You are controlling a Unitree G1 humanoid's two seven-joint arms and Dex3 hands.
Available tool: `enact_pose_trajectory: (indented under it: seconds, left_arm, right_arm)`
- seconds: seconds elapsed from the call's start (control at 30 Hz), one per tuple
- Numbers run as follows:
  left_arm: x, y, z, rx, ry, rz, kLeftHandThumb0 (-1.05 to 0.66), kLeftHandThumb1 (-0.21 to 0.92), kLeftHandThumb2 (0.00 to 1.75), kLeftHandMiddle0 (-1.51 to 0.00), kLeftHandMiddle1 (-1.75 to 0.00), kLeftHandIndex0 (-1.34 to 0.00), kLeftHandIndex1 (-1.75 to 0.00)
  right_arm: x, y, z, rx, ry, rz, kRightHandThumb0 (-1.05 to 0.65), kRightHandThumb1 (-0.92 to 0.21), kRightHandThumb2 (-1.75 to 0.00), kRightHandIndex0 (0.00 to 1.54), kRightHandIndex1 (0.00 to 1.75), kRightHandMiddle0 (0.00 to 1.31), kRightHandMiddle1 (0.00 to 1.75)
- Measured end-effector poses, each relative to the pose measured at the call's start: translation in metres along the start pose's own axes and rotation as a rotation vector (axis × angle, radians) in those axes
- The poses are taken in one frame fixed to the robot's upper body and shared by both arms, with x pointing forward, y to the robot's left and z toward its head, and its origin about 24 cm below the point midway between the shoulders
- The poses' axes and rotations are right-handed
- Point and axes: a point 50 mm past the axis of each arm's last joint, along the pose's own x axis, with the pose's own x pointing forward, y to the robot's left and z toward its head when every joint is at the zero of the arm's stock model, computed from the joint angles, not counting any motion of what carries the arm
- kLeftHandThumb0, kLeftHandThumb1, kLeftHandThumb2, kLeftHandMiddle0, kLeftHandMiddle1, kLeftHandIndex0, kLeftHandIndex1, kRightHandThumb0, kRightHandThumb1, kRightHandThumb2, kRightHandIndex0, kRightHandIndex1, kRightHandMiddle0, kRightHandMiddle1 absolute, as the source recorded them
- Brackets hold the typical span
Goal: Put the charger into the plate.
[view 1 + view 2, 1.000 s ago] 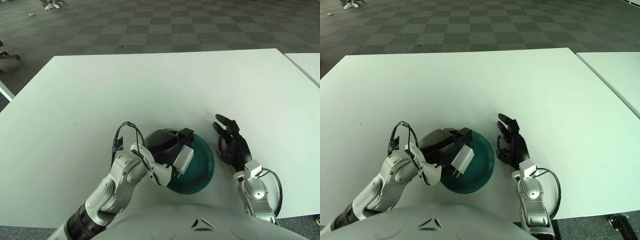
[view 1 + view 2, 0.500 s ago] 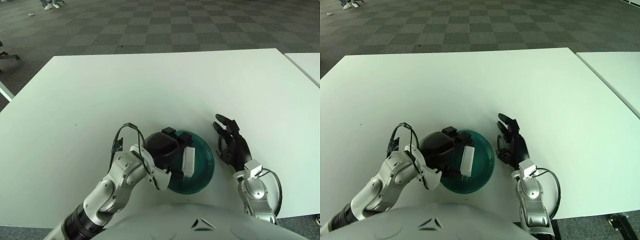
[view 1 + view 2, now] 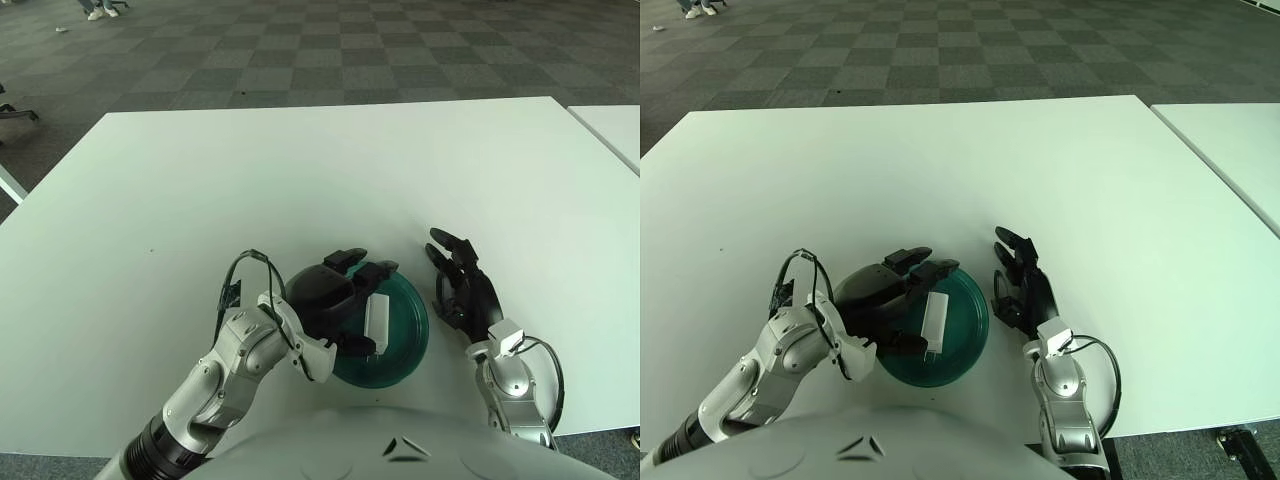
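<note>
Lying flat inside the plate (image 3: 405, 340), low and near the plate's centre in both views, and apparently already delivered: the charger (image 3: 377, 317), a slim white rectangular block, its long side running roughly up-and-down the frame. Resting on the dark green floor of the dish, near the middle, with the rim curving around the right and the bottom of it. Showing no cable but visible plug prongs from this angle; looking rigid, smooth and light, probably prone to sliding on the glossy plate if nudged.

Hovering over the left part of the plate, just beside the charger: the left hand (image 3: 335, 297), fingers spread and reaching past the upper rim, thumb (image 3: 355, 345) sitting close to the lower end of the white block. Seeming no longer clamped on anything, though whether the thumb is touching the charger is hard to tell.

Judging the main step as done, with only lifting the left hand clear without dragging the charger along remaining. Risking, at most, a bump that tips the shallow dish or pushes the block toward the rim.

Showing just to the right of the plate, on the white worktop (image 3: 320, 170): the right hand (image 3: 462, 290), idle, fingers loosely extended and holding nothing.
</note>
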Motion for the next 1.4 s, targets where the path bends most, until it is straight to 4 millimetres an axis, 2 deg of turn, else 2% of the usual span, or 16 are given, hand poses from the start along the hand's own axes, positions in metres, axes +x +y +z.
enact_pose_trajectory:
  seconds: [0.4,0.63,0.77,0.87,1.03,1.07,1.23,1.4]
  left_arm:
    - [-0.010,0.013,-0.013,-0.141,0.024,0.143,-1.05,0.92,0.67,0.00,0.00,0.00,0.00]
    - [-0.030,0.017,-0.030,-0.436,0.021,0.336,-1.05,0.92,0.75,0.00,0.00,0.00,0.00]
    - [-0.033,0.008,-0.041,-0.684,0.027,0.438,-1.05,0.92,0.83,0.00,0.00,0.00,0.00]
    - [-0.028,-0.002,-0.046,-0.897,0.006,0.541,-1.05,0.92,0.91,0.00,0.00,0.00,0.00]
    - [-0.022,-0.027,-0.051,-1.276,-0.005,0.760,-1.05,0.92,1.00,-0.02,-0.01,-0.04,-0.02]
    - [-0.023,-0.033,-0.050,-1.338,0.003,0.799,-1.05,0.92,1.01,-0.04,-0.01,-0.02,-0.09]
    - [-0.037,-0.057,-0.056,-1.447,0.084,0.911,-1.05,0.92,1.05,-0.06,0.00,0.00,-0.24]
    - [-0.043,-0.062,-0.061,-1.433,0.089,0.967,-1.05,0.92,1.09,-0.05,0.00,0.00,-0.28]
  right_arm:
    - [0.002,-0.001,0.000,0.006,-0.005,0.000,-0.76,-0.92,-0.83,0.30,0.02,0.00,0.59]
    - [0.002,-0.001,0.000,0.010,-0.006,-0.004,-0.76,-0.92,-0.82,0.30,0.02,0.00,0.57]
    - [0.001,-0.002,0.000,0.009,-0.004,-0.008,-0.76,-0.92,-0.82,0.31,0.02,0.00,0.57]
    - [0.001,-0.002,0.000,0.008,-0.003,-0.010,-0.77,-0.92,-0.83,0.31,0.02,0.00,0.58]
    - [0.002,-0.003,0.000,0.008,0.001,-0.012,-0.78,-0.92,-0.83,0.33,0.03,0.00,0.60]
    - [0.002,-0.003,0.001,0.010,0.001,-0.014,-0.78,-0.92,-0.82,0.34,0.03,0.00,0.60]
    - [0.002,-0.005,0.000,0.015,0.008,-0.017,-0.77,-0.92,-0.82,0.34,0.03,0.00,0.60]
    - [0.002,-0.007,-0.001,0.021,0.023,-0.018,-0.76,-0.92,-0.82,0.34,0.03,0.00,0.61]
